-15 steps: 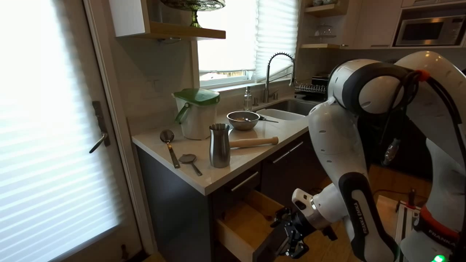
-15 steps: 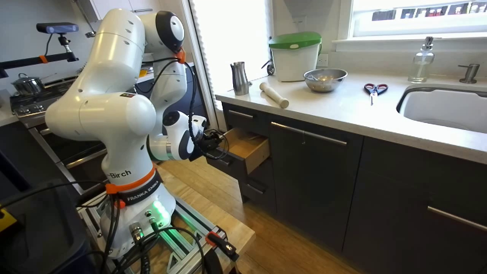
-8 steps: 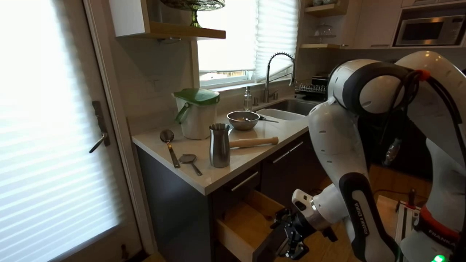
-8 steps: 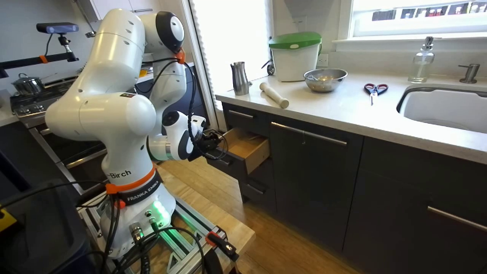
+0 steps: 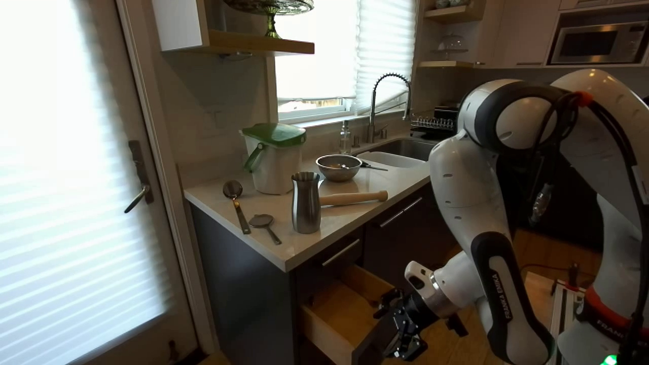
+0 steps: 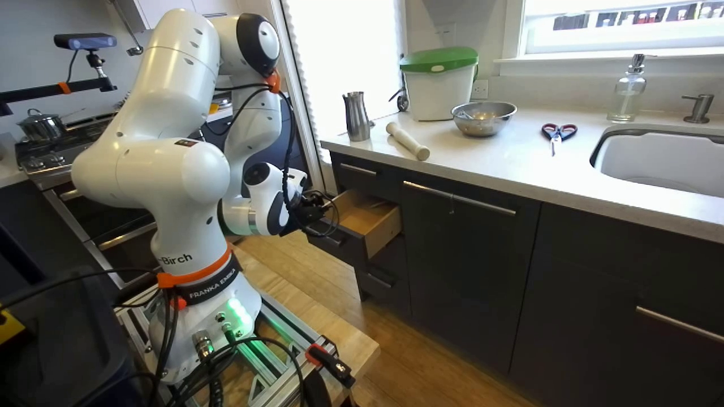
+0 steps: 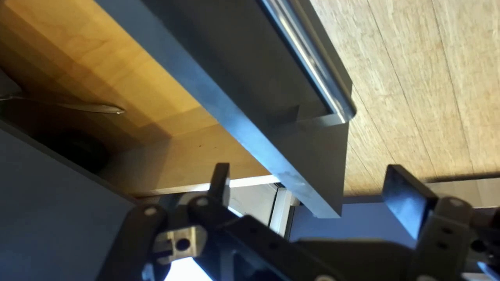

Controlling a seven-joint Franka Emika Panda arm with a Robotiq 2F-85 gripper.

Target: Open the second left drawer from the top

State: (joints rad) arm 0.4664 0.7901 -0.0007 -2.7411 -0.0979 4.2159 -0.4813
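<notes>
Kitchen countertop (image 6: pixel 509 161) above open drawer (image 6: pixel 382 232)

Free room above the drawer box (image 7: pixel 160 97) and over the floor (image 7: pixel 410 97), the drawer front (image 7: pixel 250 74) a barrier between.

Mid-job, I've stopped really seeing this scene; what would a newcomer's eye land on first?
Most likely the big white arm, filling the left side of an exterior view. Next comes the second drawer from the top, standing pulled out under the counter, with the gripper, jaws apart, close to its front panel. Then the green-lidded bin, bright at the back of the counter.
</notes>
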